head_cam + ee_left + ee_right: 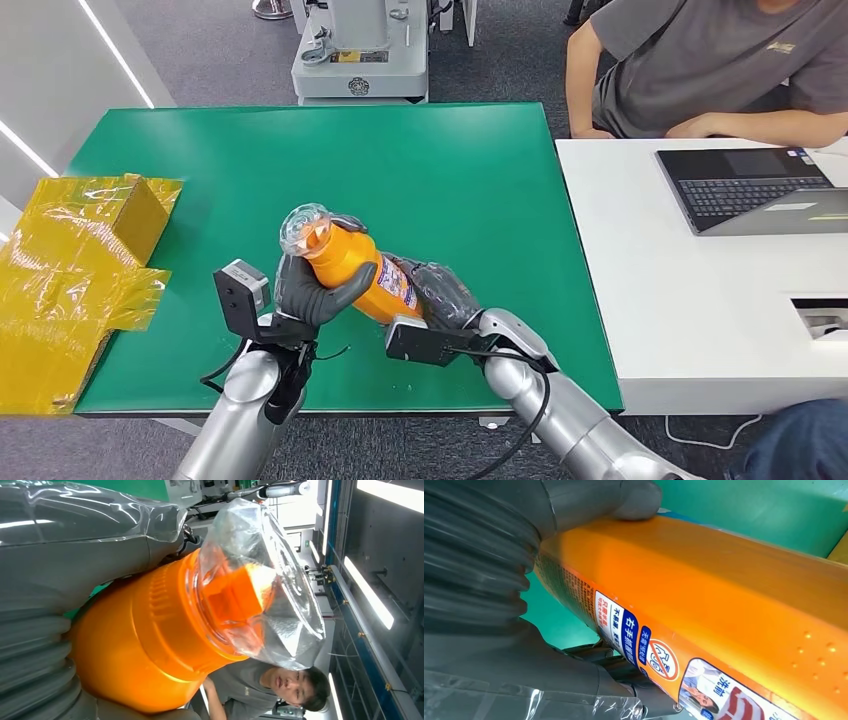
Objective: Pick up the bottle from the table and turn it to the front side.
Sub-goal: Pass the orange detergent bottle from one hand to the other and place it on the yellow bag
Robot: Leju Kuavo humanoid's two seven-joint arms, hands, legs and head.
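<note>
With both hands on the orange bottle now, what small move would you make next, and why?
Probably roll the bottle a little further about its long axis: the left hand holds the cap end, the right hand the base, and its label faces sideways.

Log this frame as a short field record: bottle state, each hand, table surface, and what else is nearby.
bottle: orange bottle with clear cap, lifted off the green table, tilted, cap end toward the far left
left hand: left hand grips the upper body below the cap
right hand: right hand holds the base end
label: printed label shows in the right wrist view
nearby: yellow wrapped box at the table's left edge; person seated by a laptop on the white desk
</note>
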